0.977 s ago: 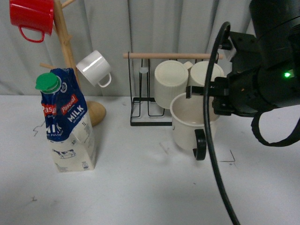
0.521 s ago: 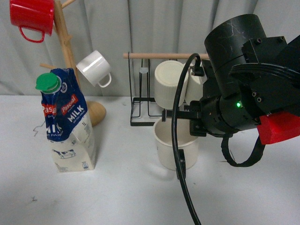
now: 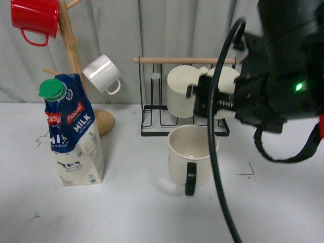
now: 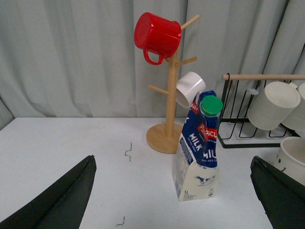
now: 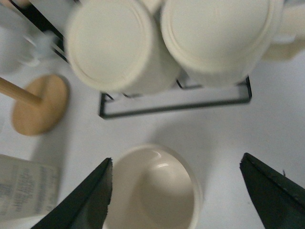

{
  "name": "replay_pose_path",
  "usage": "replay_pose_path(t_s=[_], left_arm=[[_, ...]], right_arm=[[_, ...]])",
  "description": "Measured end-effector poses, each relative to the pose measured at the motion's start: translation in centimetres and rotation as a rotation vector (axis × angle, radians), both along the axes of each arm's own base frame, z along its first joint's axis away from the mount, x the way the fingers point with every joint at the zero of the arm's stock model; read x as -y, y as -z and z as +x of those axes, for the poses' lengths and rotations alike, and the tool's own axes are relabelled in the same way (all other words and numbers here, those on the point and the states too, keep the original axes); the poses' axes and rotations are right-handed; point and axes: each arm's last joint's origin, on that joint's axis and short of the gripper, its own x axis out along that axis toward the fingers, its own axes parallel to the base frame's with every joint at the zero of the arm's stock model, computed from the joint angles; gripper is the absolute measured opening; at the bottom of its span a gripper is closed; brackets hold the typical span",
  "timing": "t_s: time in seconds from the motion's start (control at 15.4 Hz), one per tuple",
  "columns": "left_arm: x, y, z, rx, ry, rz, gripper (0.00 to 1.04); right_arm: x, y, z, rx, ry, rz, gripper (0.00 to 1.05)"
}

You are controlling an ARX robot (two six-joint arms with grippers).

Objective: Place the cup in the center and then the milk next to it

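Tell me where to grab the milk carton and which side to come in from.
Best to grip the milk carton around its boxy cream lower body, below the bent blue top and green cap. It stands upright, with the mug tree close behind, so come in level from the robot's side with the left gripper, whose jaws stand open facing it.

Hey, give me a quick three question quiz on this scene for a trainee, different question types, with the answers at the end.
1. True or false: the right tool is shut on the cup.
2. In the front view, the milk is: A) lying flat; B) upright, left of the cup; C) inside the cup.
3. Fill in: the mug at the top of the wooden mug tree is ____ in colour.
Key: 1 false, the tool is open above the cup; 2 B; 3 red.
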Motion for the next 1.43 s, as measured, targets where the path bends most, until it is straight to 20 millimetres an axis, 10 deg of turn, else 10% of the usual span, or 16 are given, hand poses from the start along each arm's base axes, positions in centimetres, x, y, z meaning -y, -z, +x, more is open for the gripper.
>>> replay_pose_path(t_s=[0.26,0.46,0.85,1.43], left_arm=[[0.0,0.0,0.0,-0.001,0.000,0.000,0.98],[0.0,0.0,0.0,0.000,-0.001,0.000,0.98],[0.0,0.0,0.0,0.000,0.000,0.000,0.98],[0.0,0.0,0.0,0.000,0.000,0.000,0.98]], right_arm=[[0.6,-4.3,-1.3,0.144,-0.011,0.072,1.00],[2.4,-8.5,-6.5,0.584,0.151,-0.064,0.74],[10.9,-4.8,-19.8,0.627,0.176,-0.267,0.02],[13.3,-1.8,-23.4,0.637,0.162,-0.260,0.02]])
